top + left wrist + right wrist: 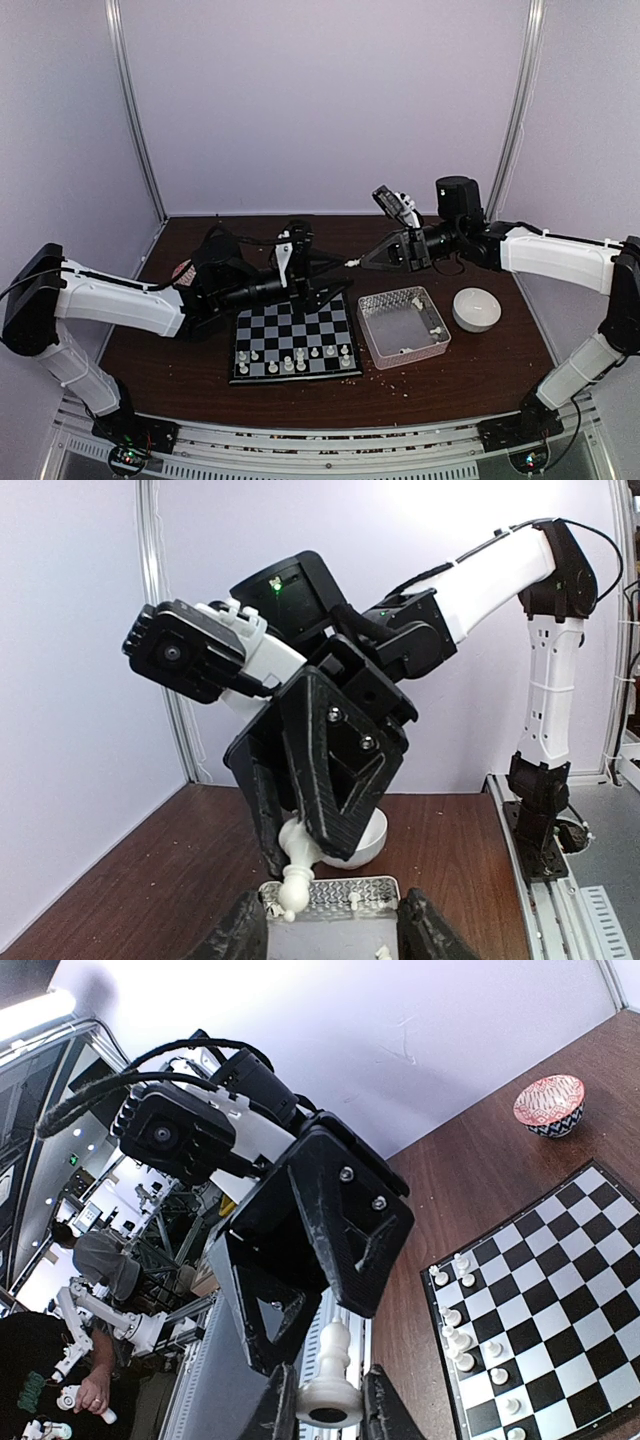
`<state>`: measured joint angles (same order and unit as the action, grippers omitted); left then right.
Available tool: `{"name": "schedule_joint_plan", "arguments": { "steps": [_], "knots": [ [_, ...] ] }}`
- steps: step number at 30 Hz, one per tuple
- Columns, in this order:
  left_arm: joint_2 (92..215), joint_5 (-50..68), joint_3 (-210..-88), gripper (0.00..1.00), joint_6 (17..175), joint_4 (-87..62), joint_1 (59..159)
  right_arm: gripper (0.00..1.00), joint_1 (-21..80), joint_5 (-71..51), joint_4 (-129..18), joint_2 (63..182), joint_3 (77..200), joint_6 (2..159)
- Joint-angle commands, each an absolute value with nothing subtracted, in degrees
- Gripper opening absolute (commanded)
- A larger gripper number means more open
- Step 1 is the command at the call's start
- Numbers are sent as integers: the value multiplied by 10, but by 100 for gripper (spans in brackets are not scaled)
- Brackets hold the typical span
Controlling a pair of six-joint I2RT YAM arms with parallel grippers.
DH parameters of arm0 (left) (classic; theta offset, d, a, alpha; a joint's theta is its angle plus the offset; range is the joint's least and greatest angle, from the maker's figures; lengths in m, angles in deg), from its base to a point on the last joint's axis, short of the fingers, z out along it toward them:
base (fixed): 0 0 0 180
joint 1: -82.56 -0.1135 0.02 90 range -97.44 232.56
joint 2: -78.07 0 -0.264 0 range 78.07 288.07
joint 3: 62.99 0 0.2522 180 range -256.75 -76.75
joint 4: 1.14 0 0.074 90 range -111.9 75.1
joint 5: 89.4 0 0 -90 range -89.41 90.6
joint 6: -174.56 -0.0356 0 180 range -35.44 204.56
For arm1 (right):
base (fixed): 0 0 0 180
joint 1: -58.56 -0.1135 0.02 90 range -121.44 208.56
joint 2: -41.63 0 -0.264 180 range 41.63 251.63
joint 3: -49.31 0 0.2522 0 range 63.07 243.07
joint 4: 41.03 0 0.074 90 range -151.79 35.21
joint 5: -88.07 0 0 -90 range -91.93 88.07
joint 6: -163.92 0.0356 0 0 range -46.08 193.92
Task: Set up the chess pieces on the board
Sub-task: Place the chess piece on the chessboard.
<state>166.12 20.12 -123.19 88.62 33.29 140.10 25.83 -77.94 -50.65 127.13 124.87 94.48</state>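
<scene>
My right gripper (362,263) is shut on a white chess piece (352,263) and holds it in the air above the gap between the board (290,325) and the clear tray (385,300). The right wrist view shows the piece (330,1380) base-first between my right gripper's fingers (285,1410). My left gripper (338,283) is open and empty, facing the right gripper close by, tips just short of the piece (298,865). Several white pieces (290,362) stand on the board's near rows. A few pieces (436,330) lie in the tray.
A white bowl (476,308) stands right of the tray. A red patterned bowl (548,1105) sits left of the board, partly behind the left arm. Pale crumbs (400,385) are scattered on the brown table near the tray.
</scene>
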Motion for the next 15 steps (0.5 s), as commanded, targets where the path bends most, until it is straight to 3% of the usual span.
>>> {"name": "schedule_joint_plan", "arguments": {
  "steps": [1,7,15],
  "knots": [
    [1686,195,-1258,45,891,419,1402,7,257,-799,-424,1257,1239,1005],
    [1702,189,-1264,41,902,435,1402,8,258,-799,-423,1257,1233,1003],
    [1709,203,-1276,25,909,426,1401,8,258,-800,-423,1267,1235,1004]
  ]
}}
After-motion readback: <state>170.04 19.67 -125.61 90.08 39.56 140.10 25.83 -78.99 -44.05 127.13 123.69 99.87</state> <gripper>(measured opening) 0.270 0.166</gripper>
